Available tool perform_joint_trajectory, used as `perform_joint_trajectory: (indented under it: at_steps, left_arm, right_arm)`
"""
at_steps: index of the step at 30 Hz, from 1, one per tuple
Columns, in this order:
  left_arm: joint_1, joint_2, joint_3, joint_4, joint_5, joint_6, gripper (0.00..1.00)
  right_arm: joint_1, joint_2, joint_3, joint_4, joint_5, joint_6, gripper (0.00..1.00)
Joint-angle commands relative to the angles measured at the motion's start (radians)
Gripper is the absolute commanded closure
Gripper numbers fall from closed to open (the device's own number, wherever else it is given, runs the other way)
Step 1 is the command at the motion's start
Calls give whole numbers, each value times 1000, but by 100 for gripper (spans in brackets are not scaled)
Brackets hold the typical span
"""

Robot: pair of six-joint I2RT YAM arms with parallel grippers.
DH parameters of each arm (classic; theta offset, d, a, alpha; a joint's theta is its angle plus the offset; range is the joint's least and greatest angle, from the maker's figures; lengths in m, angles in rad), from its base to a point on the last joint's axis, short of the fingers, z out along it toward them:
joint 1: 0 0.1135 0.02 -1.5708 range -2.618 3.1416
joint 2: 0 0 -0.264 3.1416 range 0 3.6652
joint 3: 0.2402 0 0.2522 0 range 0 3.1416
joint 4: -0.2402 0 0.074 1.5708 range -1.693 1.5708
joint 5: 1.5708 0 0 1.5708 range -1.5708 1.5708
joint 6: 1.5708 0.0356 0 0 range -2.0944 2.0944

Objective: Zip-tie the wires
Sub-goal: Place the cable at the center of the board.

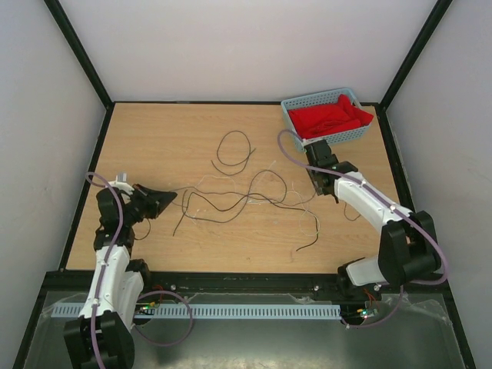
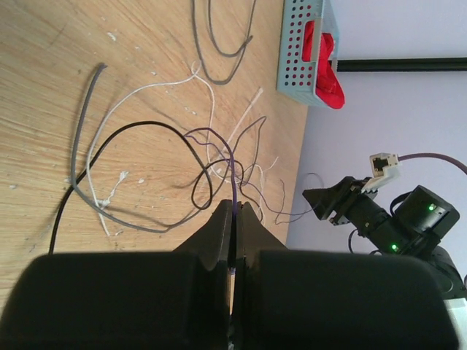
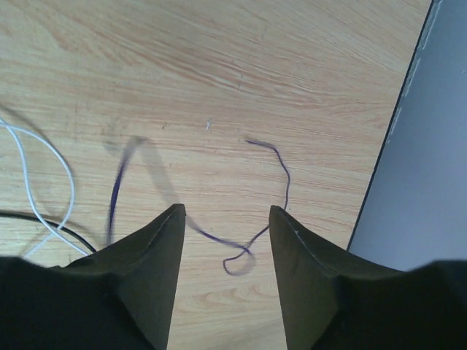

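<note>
Several thin dark wires [image 1: 231,201] lie tangled across the middle of the table, with pale strands among them. My left gripper [image 1: 172,198] is at the tangle's left end. In the left wrist view it [image 2: 235,206] is shut on a thin purple wire [image 2: 232,168] that runs out into the tangle [image 2: 146,125]. A straight pale strip [image 2: 246,117], possibly the zip tie, lies among the wires. My right gripper [image 1: 317,183] hovers low at the tangle's right end. Its jaws [image 3: 226,209] stand open over a thin purple wire [image 3: 281,171], which is blurred by its motion and is not held.
A blue basket [image 1: 298,103] holding red cloth [image 1: 332,117] stands at the back right corner. A separate dark wire loop [image 1: 234,150] lies behind the tangle. White strands [image 3: 44,168] lie left of the right gripper. The table's right edge [image 3: 398,124] is close by.
</note>
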State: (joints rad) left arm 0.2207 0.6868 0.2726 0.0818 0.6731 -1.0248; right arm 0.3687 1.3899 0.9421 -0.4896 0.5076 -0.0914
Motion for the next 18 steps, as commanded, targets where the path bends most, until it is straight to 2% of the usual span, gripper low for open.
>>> perform_joint_trajectory:
  at_steps: [1, 7, 10, 16, 18]
  left_arm:
    - [-4, -7, -14, -14, -7, 45, 100]
    - [-3, -5, -24, -26, -21, 52, 92]
    - [-3, -6, -26, -37, -30, 57, 88]
    - [-3, -19, -32, -81, -56, 80, 77]
    - [-2, -30, -34, -108, -72, 84, 68]
  right_arm:
    - [-1, 15, 4, -73, -11, -12, 33]
    - [-1, 34, 37, -176, -75, -55, 10]
    - [-1, 10, 84, -206, -76, -47, 7]
    - [-2, -121, 185, -156, -215, -23, 6]
    - [-1, -144, 188, -108, -245, -2, 3]
